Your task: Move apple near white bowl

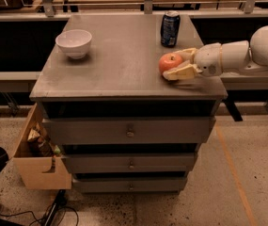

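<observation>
The apple [170, 62] is clasped between the two fingers of the gripper [173, 65] near the front right corner of the worktop [119, 72], the arm [232, 55] being reached in over the right edge. The white bowl [74, 43] is set well apart, by the back left corner. Open surface is left between them; only the soda can [170, 28], just behind the apple, need be avoided.

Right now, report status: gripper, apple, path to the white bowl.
Gripper shut on apple, right side of cabinet top. Apple resting on it, far from white bowl at back left. Blue soda can behind apple, off the path.
</observation>
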Available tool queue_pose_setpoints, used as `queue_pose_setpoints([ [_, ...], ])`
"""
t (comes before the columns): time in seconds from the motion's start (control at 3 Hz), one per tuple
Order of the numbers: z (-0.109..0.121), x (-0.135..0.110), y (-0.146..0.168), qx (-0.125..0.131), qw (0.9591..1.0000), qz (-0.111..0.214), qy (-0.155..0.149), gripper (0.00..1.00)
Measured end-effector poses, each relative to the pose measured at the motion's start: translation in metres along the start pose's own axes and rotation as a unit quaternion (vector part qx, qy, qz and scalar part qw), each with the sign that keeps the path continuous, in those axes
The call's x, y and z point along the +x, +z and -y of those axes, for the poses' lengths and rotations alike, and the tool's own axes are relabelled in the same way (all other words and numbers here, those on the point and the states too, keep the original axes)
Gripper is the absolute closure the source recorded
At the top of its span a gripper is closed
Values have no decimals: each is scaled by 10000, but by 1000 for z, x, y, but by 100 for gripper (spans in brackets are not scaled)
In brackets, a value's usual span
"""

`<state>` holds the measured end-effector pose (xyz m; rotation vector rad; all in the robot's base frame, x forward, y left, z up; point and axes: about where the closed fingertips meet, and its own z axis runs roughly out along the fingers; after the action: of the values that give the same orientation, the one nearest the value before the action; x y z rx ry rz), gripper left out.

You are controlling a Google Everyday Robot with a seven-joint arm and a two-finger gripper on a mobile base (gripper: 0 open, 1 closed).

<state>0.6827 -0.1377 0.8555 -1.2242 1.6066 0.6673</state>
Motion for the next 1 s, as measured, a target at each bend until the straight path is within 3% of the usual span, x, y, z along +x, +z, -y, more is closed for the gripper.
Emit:
queue_pose_setpoints([
  [0.33, 0, -31, -3, 59, 9998, -61, -197, 100],
  [0.67, 5, -86, 4, 138, 9989, -106, -440, 100],
  [1.0, 11, -143, 35, 115, 9982, 91, -576, 100],
])
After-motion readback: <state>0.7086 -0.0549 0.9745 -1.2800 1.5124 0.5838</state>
